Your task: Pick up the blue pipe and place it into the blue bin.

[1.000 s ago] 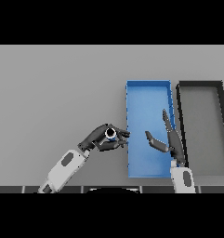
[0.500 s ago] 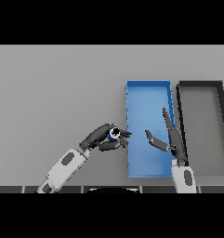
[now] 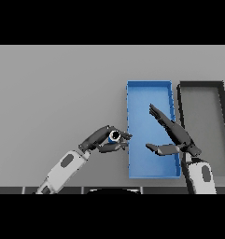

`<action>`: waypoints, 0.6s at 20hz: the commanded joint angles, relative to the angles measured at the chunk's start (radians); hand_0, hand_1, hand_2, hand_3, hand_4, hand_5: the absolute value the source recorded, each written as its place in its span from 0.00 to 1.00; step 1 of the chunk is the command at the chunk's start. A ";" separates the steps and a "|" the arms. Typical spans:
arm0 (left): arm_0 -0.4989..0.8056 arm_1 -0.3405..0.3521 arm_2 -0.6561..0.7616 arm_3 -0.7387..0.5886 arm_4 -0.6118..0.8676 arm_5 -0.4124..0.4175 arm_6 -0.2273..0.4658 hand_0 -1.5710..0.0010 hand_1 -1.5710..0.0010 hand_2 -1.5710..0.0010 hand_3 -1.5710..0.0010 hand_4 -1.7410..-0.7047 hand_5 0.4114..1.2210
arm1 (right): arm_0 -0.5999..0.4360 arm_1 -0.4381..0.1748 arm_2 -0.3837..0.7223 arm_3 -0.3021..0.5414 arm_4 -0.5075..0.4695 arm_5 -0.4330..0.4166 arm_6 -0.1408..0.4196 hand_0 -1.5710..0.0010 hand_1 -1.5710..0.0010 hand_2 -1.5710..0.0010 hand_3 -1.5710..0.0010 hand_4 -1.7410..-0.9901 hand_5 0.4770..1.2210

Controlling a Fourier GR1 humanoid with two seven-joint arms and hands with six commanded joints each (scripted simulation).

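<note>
Presently, items by size:

Flat grey worktop (image 3: 53, 88): carries everything; wide bare room to the left and far side.

Dark grey rectangular bin (image 3: 222, 116): at the right edge, just beside the blue one, long sides parallel. Not the goal; a wrong-bin risk only if the carry overshoots.

Open blue rectangular bin (image 3: 149, 85): the goal, upright, interior free apart from the right hand hanging over it. Its left wall is the edge to clear.

Right robot hand (image 3: 172, 137): over the near right part of the blue bin, fingers straight and spread, thumb out, holding nothing. Against half a second ago it has clearly tilted over to the left, wrist moving right.

Left robot hand (image 3: 102, 140): just left of the blue bin, fingers and thumb curled round the pipe, fingertips close to the bin's left wall. Over the last second it has edged slightly toward that wall.

Short blue pipe with dark open bore (image 3: 114, 136): clamped in the left hand, outside the bin. Judgement: carry under way; release still to come. Room inside is ample on the left half, narrower near the right hand.
</note>
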 commanded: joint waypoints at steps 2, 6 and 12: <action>-0.009 0.004 0.005 -0.003 0.000 0.001 0.008 0.00 0.00 0.00 0.05 0.00 1.00 | -0.056 -0.013 0.049 -0.024 -0.019 0.029 0.072 1.00 1.00 1.00 1.00 0.57 0.03; -0.014 0.008 0.012 0.017 -0.002 -0.006 0.001 0.00 0.00 0.00 0.06 0.00 1.00 | -0.180 -0.018 0.123 -0.023 -0.024 0.080 0.150 1.00 1.00 1.00 1.00 0.57 0.05; -0.006 -0.001 0.003 0.008 0.019 -0.033 -0.028 0.00 0.00 0.00 0.04 0.00 1.00 | -0.296 0.038 0.226 0.024 0.011 0.128 0.222 1.00 1.00 1.00 1.00 0.68 0.07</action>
